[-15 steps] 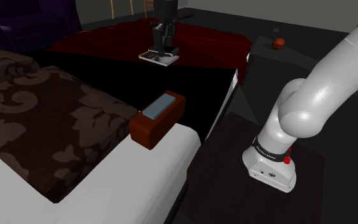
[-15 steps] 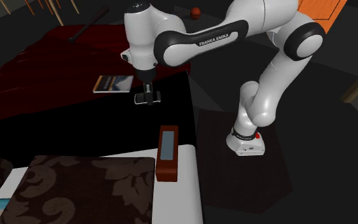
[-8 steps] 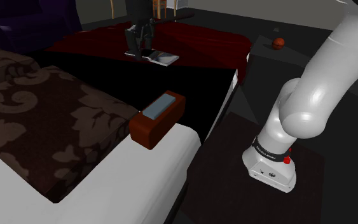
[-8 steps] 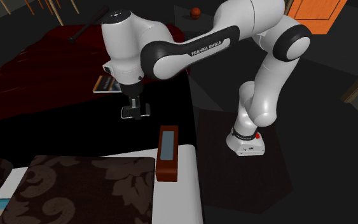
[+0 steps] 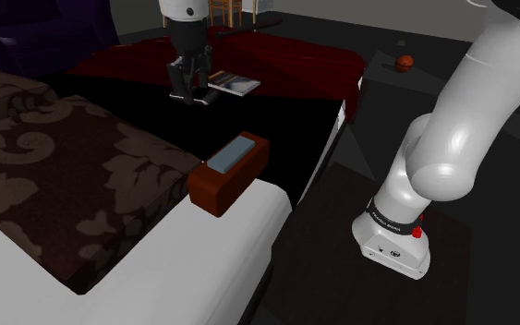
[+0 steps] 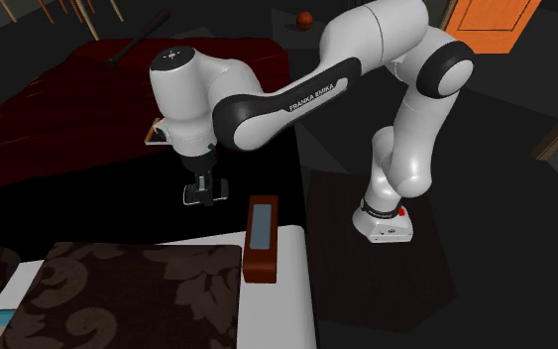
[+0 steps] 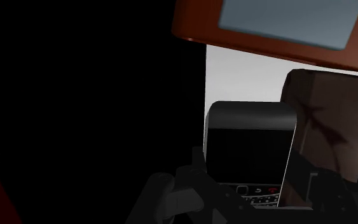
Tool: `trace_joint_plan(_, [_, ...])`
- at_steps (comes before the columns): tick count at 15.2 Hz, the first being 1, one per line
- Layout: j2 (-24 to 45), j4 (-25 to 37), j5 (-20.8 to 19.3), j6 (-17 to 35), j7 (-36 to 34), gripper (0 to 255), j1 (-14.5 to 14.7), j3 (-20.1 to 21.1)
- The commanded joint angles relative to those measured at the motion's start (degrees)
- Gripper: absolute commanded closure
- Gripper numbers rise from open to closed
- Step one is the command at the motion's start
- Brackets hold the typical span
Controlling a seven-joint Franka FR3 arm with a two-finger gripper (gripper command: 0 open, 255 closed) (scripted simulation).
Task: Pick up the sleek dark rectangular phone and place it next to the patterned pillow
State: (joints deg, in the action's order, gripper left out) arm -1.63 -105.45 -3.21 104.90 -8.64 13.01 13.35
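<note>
- Fingers [image 7: 198,170] clamped on the dark phone [image 7: 250,149], over the bed's [image 5: 281,125] black cover.
- Red-brown box [image 5: 230,169] sits beside the patterned pillow [image 5: 73,175].

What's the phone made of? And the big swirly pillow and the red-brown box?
The phone looks like hard plastic or metal: glossy black screen, smooth grey frame. The pillow looks like soft cloth, matte brown with paler leafy swirls. The box may be polished wood or plastic: smooth red-brown sides, flat grey-blue top.
</note>
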Motion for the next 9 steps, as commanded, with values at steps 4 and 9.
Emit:
trace_joint_plan(4, [0.3, -3.5, -0.2, 3.9, -0.4, 255, 0.0, 0.1])
trace_joint_plan(9, [1.0, -6.7, -0.4, 7.6, -0.7, 255, 0.1, 0.1])
